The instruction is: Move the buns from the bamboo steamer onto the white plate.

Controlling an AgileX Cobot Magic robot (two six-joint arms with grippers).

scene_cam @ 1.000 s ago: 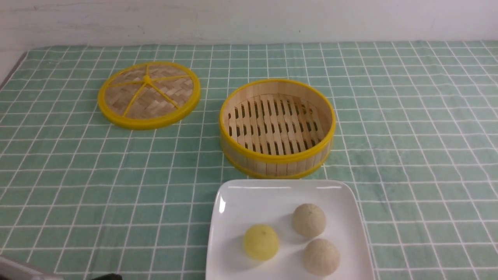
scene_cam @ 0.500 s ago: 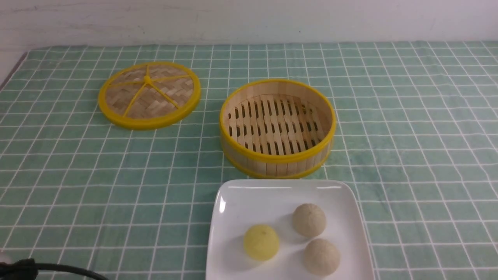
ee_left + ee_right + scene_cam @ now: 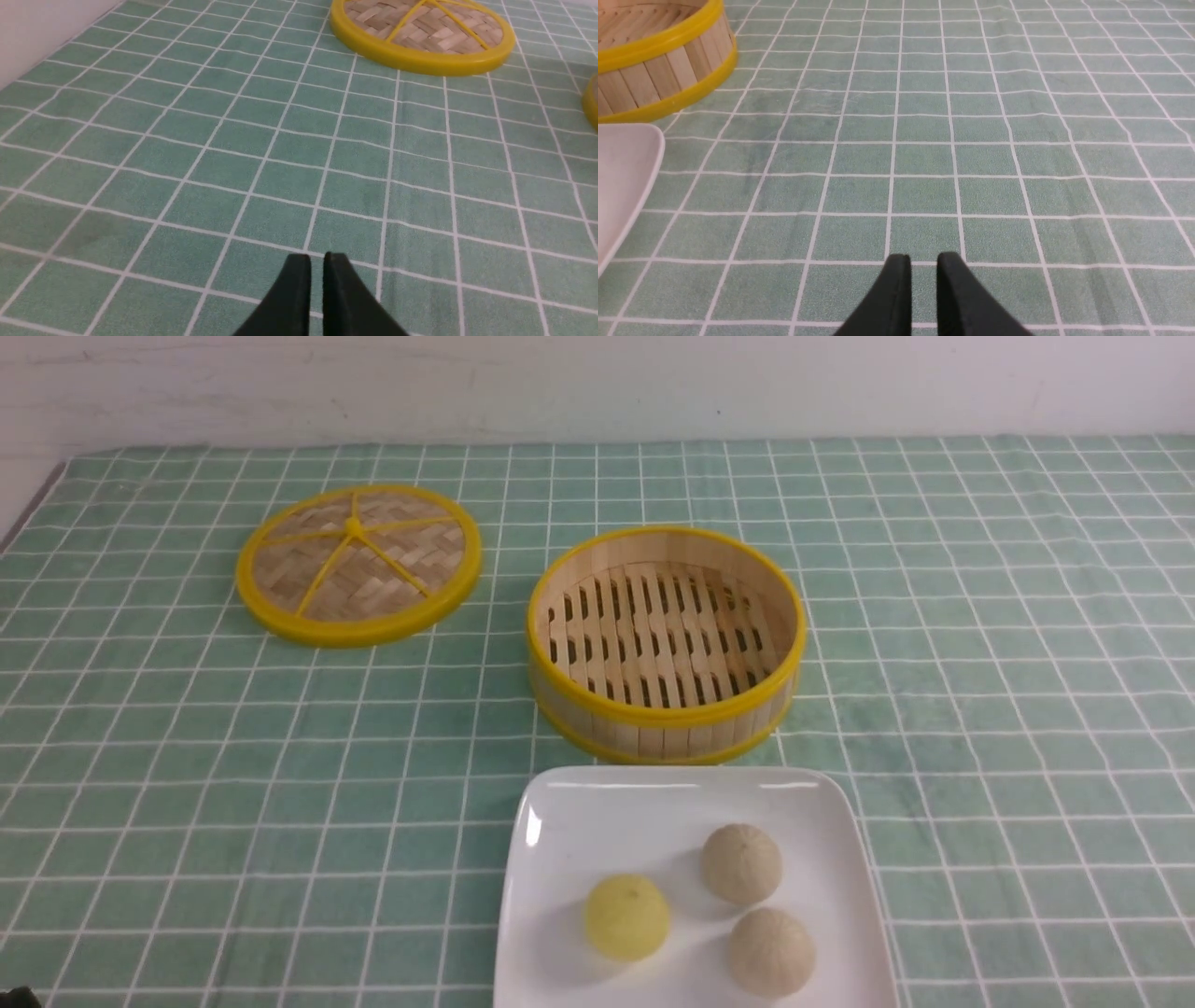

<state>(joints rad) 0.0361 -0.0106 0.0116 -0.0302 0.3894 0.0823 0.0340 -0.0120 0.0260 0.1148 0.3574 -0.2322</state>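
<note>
You get bright, even light, all views. Soft short shadows beside buns point(image 3: 686, 905) on white plate point(image 3: 597, 821); small glare streak on plate's left rim. Front view sharp. Wrist views slightly grainy; lid point(image 3: 420, 35) at frame edge looks a little soft.

The bamboo steamer point(image 3: 666, 644) stands mid-table, the lid point(image 3: 358, 563) to its far left. The white plate point(image 3: 597, 821) lies just near of it, carrying three buns point(image 3: 626, 916).
</note>
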